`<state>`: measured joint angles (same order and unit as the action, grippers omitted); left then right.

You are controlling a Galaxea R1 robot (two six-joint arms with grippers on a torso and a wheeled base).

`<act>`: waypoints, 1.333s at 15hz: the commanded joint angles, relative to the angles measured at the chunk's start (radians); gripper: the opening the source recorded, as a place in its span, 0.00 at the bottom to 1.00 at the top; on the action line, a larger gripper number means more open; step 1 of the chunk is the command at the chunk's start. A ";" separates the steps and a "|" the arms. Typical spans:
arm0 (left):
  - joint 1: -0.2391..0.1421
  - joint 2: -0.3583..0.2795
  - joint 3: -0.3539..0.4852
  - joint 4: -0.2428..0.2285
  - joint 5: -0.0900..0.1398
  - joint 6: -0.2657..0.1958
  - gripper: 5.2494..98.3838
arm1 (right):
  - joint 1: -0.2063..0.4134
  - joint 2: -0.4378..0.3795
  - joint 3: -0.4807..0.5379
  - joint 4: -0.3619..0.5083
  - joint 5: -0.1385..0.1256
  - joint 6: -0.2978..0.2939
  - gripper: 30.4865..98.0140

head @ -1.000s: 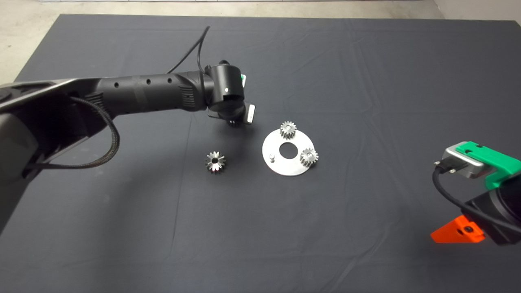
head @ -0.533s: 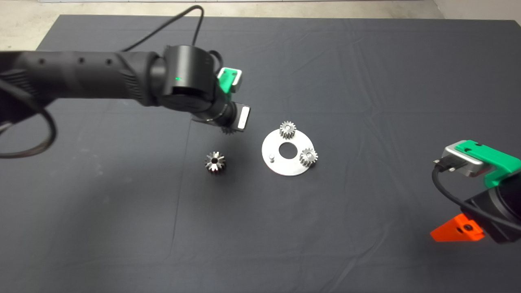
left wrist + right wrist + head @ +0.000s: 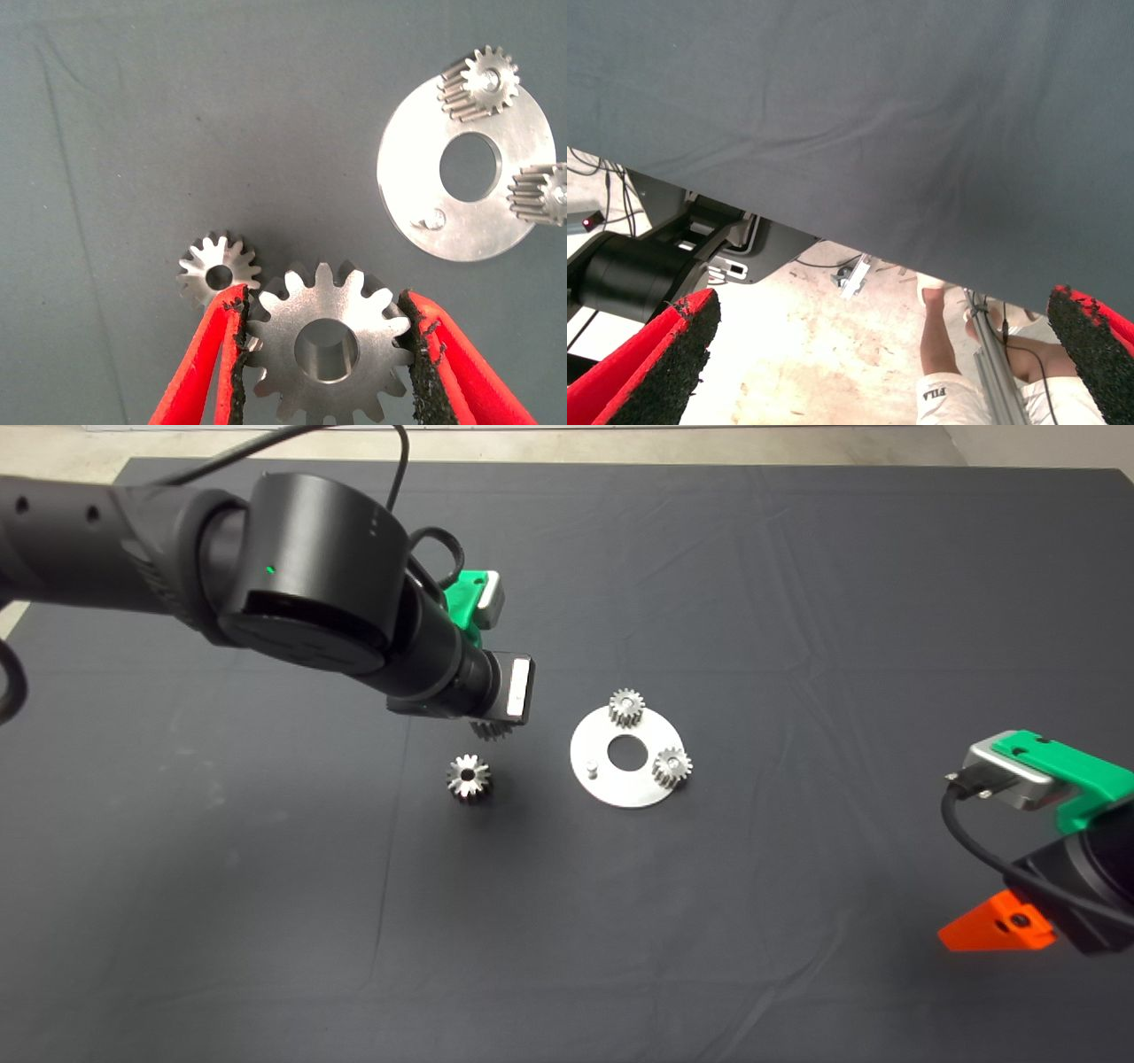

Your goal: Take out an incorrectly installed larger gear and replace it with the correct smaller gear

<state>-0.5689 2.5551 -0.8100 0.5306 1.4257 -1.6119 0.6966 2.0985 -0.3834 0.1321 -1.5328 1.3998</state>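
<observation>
Gear [image 3: 326, 354] with fine teeth sits clamped between the left gripper [image 3: 324, 354] pads above the mat, star gear [image 3: 468, 777] lying discarded beside the plate [image 3: 620, 786], so next comes lowering it onto the bare pin [image 3: 589, 765]; right gripper [image 3: 877, 354] waits wide open.

Larger gear [image 3: 469, 777] lies left of the plate [image 3: 626, 786].

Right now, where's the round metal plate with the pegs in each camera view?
Head view: the plate lies at mat centre, right of the left gripper.
Left wrist view: the plate lies beyond the held smaller gear.
Right wrist view: not in it.
Shared landmark: the larger gear.
</observation>
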 commanded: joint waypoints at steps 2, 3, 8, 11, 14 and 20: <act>-0.025 0.122 -0.027 0.017 -0.001 -0.013 0.33 | 0.020 0.004 0.000 0.034 -0.116 -0.005 0.99; -0.025 0.139 -0.033 0.030 0.002 -0.026 0.33 | 0.021 0.004 0.000 0.034 -0.116 -0.005 0.99; -0.016 0.177 -0.076 0.065 0.008 -0.051 0.33 | 0.021 0.004 -0.001 0.033 -0.116 -0.005 0.99; -0.002 0.191 -0.087 0.090 0.042 -0.054 0.33 | 0.020 0.005 -0.001 0.027 -0.116 -0.005 0.99; 0.040 0.225 -0.095 0.135 0.091 -0.054 0.33 | 0.021 0.005 -0.001 0.027 -0.116 -0.010 0.99; 0.109 0.236 -0.121 0.209 0.114 -0.054 0.33 | 0.021 0.008 0.000 0.027 -0.116 -0.010 0.99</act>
<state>-0.4700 2.7865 -0.9198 0.6735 1.5245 -1.6634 0.6981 2.1028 -0.3853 0.1321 -1.5323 1.3951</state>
